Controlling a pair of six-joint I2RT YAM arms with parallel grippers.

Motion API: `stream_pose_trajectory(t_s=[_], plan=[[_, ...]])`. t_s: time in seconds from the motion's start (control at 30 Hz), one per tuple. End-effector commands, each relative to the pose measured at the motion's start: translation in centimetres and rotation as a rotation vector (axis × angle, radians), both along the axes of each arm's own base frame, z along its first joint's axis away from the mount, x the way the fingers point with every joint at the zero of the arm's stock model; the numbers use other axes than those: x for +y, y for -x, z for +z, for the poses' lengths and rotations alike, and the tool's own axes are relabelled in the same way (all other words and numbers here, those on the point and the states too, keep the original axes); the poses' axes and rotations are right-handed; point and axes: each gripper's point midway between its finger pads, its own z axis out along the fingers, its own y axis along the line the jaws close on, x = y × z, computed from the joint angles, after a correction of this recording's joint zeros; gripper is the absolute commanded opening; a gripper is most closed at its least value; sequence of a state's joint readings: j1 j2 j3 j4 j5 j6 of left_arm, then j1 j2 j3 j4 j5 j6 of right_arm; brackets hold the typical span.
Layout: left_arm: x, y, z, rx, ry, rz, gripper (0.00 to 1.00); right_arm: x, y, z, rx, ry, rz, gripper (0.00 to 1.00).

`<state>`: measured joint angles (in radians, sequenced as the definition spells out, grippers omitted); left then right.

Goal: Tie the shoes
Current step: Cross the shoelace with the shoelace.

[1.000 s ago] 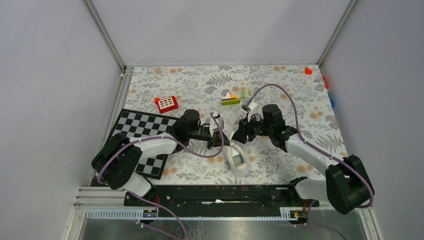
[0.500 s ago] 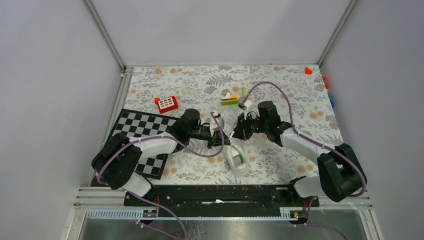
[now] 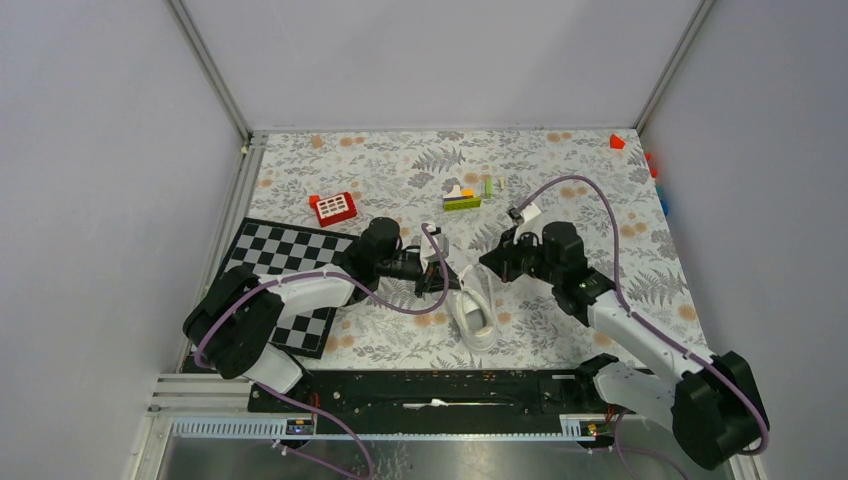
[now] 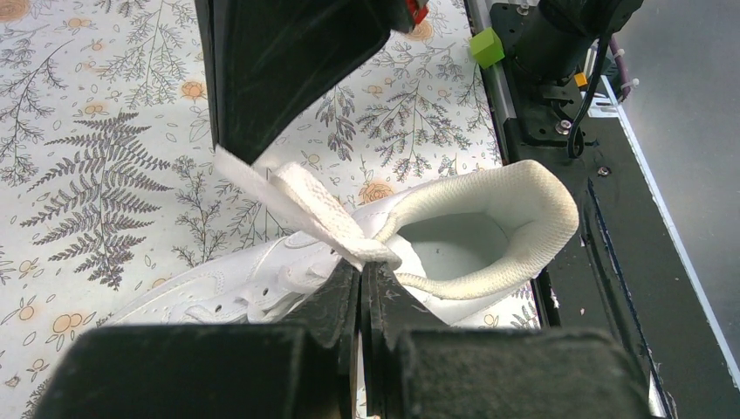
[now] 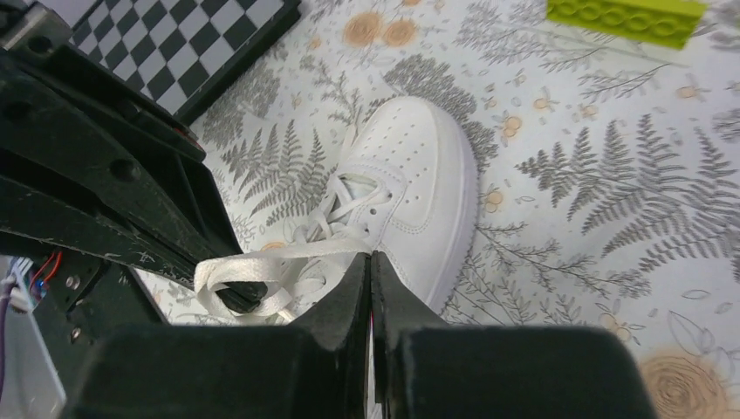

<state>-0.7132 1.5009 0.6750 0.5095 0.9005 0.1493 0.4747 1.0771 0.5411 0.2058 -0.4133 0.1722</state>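
Note:
The white sneaker [image 3: 476, 312] lies on the floral table between both arms, heel toward the arms' bases. My left gripper [image 3: 440, 279] is shut on a white lace [image 4: 301, 202] right above the shoe's opening [image 4: 454, 240]; the jaws [image 4: 360, 264] pinch the lace where it crosses. My right gripper [image 3: 494, 262] is shut on another lace strand [image 5: 262, 262] at the jaw tips [image 5: 370, 256], just over the sneaker's side [image 5: 419, 175]. That strand loops round the left gripper's finger [image 5: 201, 292]. The two grippers stand close together over the laces.
A checkered mat [image 3: 280, 262] lies at the left under the left arm. A red block [image 3: 333, 207], a green-and-yellow brick stack [image 3: 462, 198] and a red piece [image 3: 616, 141] lie farther back. A green cube [image 4: 486, 46] sits by the base rail [image 3: 440, 385].
The right gripper shut on the lace strand, then drew back to the right with it. The left gripper stayed shut and still.

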Motion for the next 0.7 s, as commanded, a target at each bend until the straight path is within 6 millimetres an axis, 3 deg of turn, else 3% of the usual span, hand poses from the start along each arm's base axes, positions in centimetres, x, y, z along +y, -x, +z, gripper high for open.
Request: stream_pose_trajectory(t_s=[0.0, 0.07, 0.37, 0.47, 0.67], plan=[[-0.5, -0.9, 2.9, -0.082, 0.064, -0.001, 0.00, -1.4, -1.0, 2.2, -0.087, -0.027, -0.110, 0.00], [-0.5, -0.8, 2.9, -0.080, 0.064, -0.006, 0.00, -1.9, -1.0, 2.8, -0.107, -0.026, -0.137, 0.00], [-0.1, -0.6, 2.5, -0.073, 0.052, 0.012, 0.00, -2.9, -2.2, 9.1, -0.241, -0.044, -0.206, 0.00], [0.1, -0.3, 3.0, -0.093, 0.081, 0.008, 0.00, -3.3, -1.8, 8.7, -0.204, -0.014, -0.210, 0.00], [-0.3, 1.1, 3.3, -0.099, 0.105, -0.050, 0.00, -2.8, -1.0, 6.1, 0.031, 0.099, -0.163, 0.00]])
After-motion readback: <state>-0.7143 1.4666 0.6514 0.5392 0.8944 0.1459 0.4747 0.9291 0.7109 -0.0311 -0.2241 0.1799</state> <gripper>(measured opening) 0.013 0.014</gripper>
